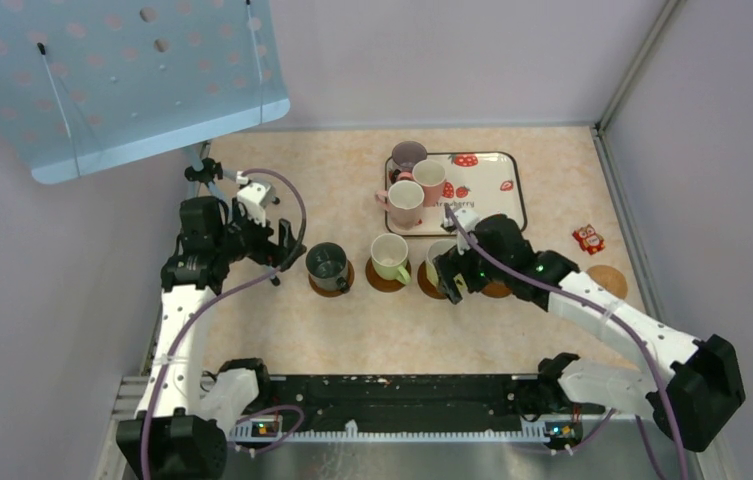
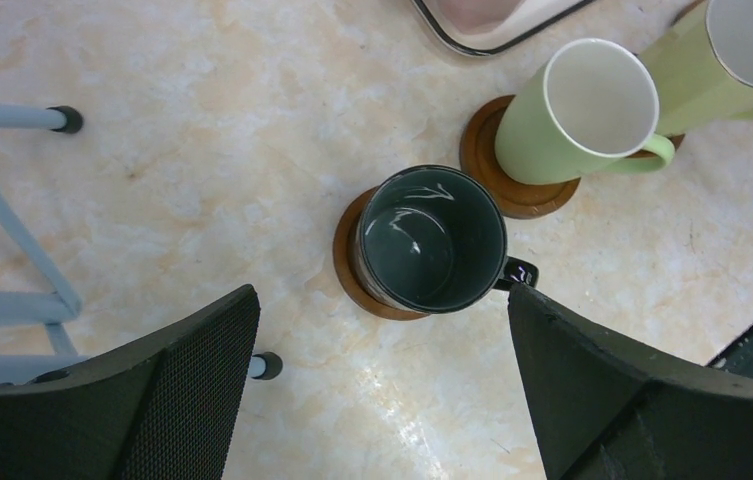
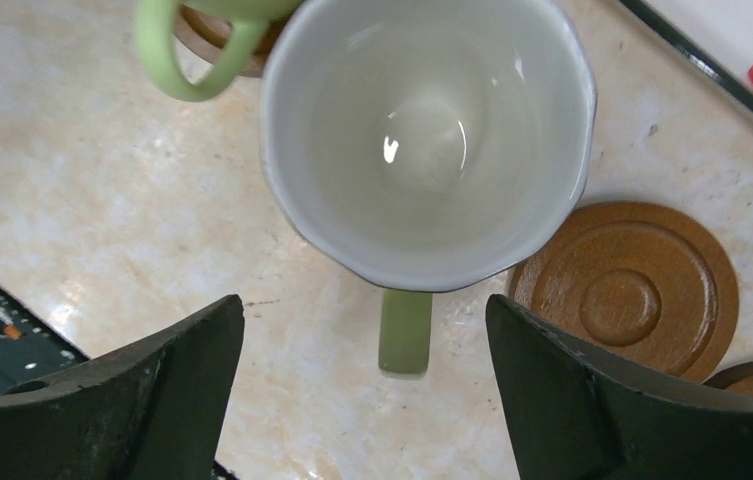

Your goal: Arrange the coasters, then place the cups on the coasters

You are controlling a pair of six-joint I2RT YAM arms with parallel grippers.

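Three cups stand in a row, each on a coaster: a dark grey-green cup [image 1: 328,263] [image 2: 432,240] on its coaster [image 2: 344,265], a yellow-green cup [image 1: 389,256] [image 2: 577,110], and a second yellow-green cup [image 1: 440,252] [image 3: 427,140]. My right gripper [image 1: 449,275] [image 3: 364,305] is open, with the second cup's handle [image 3: 405,330] between its fingers, untouched. An empty coaster [image 3: 624,290] lies just right of it; another coaster [image 1: 607,280] lies farther right. My left gripper [image 1: 287,250] [image 2: 382,292] hangs open, just left of the dark cup. Two pink cups [image 1: 405,200] and a mauve cup [image 1: 408,155] stand on the tray.
The strawberry-print tray [image 1: 492,190] sits at the back. A small red figure [image 1: 588,238] lies right of it. A blue perforated board [image 1: 122,80] on thin legs [image 2: 12,240] overhangs the back left. A black rail [image 1: 402,395] runs along the near edge.
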